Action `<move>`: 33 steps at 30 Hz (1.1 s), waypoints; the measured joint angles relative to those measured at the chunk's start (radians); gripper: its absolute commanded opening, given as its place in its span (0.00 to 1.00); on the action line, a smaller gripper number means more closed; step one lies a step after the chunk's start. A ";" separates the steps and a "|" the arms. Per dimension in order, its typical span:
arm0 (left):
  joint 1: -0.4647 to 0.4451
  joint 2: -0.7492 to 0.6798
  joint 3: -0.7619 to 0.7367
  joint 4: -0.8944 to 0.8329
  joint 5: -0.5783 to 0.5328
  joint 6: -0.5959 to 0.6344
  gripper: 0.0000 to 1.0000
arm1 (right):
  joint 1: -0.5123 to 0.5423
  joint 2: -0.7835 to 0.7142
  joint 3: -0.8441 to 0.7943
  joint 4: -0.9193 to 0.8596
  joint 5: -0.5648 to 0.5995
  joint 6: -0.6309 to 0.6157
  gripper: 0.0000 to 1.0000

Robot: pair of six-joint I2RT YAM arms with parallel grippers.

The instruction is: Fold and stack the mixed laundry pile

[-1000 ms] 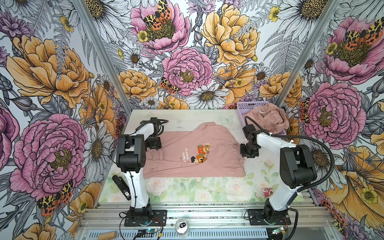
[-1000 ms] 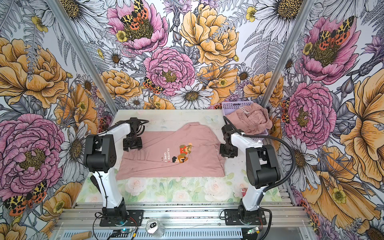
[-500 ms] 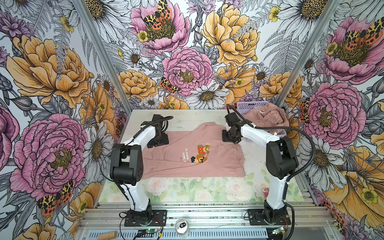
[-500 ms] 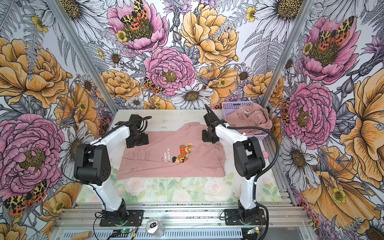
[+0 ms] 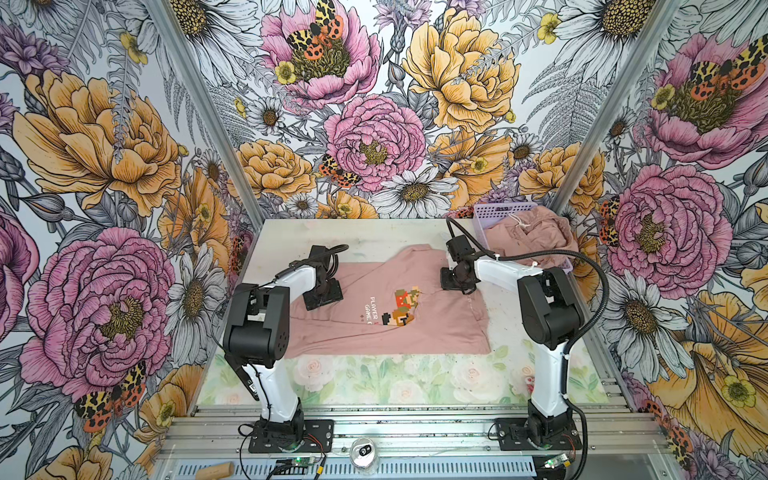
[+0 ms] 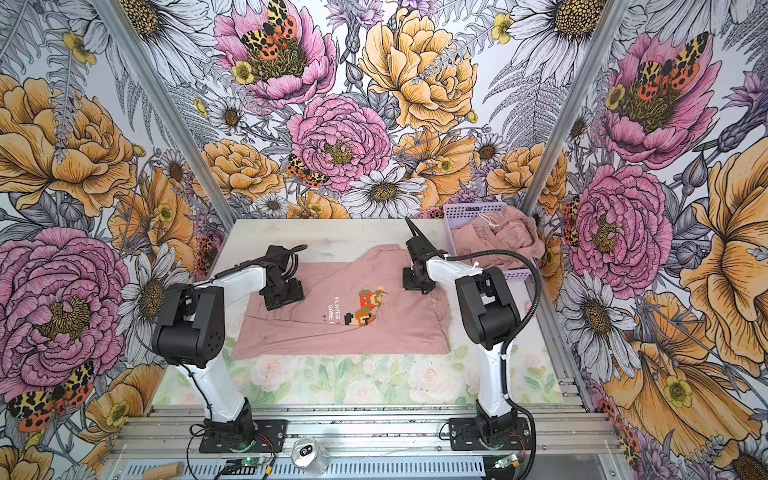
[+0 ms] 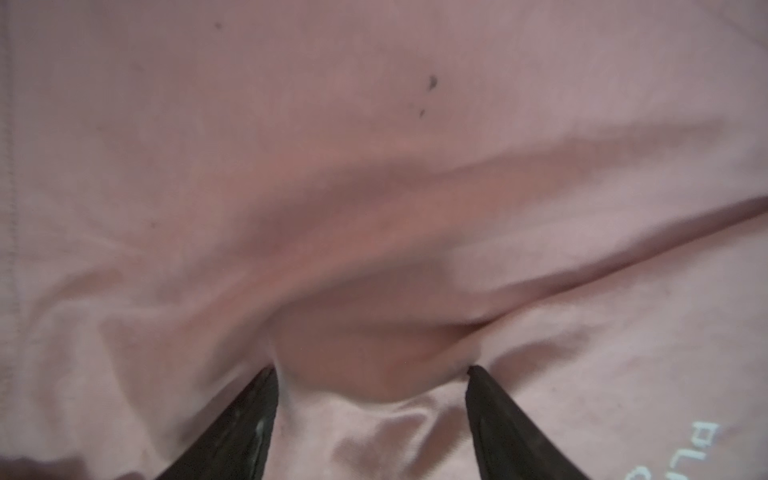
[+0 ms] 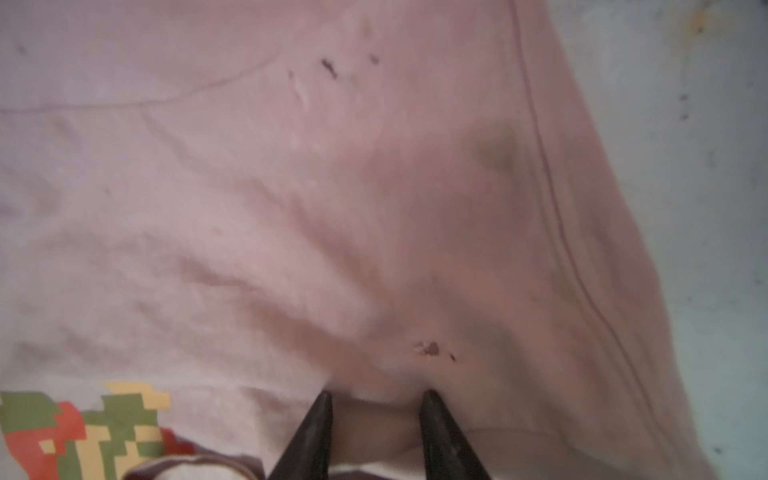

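Pressing on the T-shirt [image 5: 374, 336], left end effector [image 7: 370, 370] gapes wide, right end effector [image 8: 377, 395] stands narrowly parted.

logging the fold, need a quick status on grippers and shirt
Left gripper open, tips pressed on T-shirt. Right gripper narrower, cloth bunched between tips, grip unclear. T-shirt spread on table, partly folded. Basket at far corner, clear.

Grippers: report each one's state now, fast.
Left gripper: open, tips pressed on the T-shirt, a fold bulging between them.
Right gripper: jaws narrow around a T-shirt fold; gripped or not cannot be told.
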 measured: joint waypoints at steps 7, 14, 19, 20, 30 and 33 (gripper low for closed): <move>-0.075 -0.069 -0.093 0.010 0.021 -0.050 0.69 | -0.010 -0.071 -0.083 -0.059 -0.035 -0.028 0.39; -0.204 -0.165 -0.206 0.028 0.048 -0.144 0.68 | -0.015 -0.137 -0.152 -0.177 -0.016 -0.051 0.39; -0.265 -0.204 -0.236 0.014 0.100 -0.204 0.71 | -0.051 -0.185 -0.212 -0.241 0.002 -0.082 0.39; -0.267 -0.204 -0.229 0.004 0.109 -0.211 0.73 | -0.058 -0.185 -0.210 -0.249 0.002 -0.089 0.39; -0.094 -0.095 0.121 -0.177 0.128 -0.167 0.73 | -0.088 -0.158 -0.124 -0.343 -0.011 -0.110 0.40; 0.017 -0.063 0.259 -0.171 0.095 -0.112 0.67 | -0.088 -0.165 -0.102 -0.348 -0.033 -0.103 0.40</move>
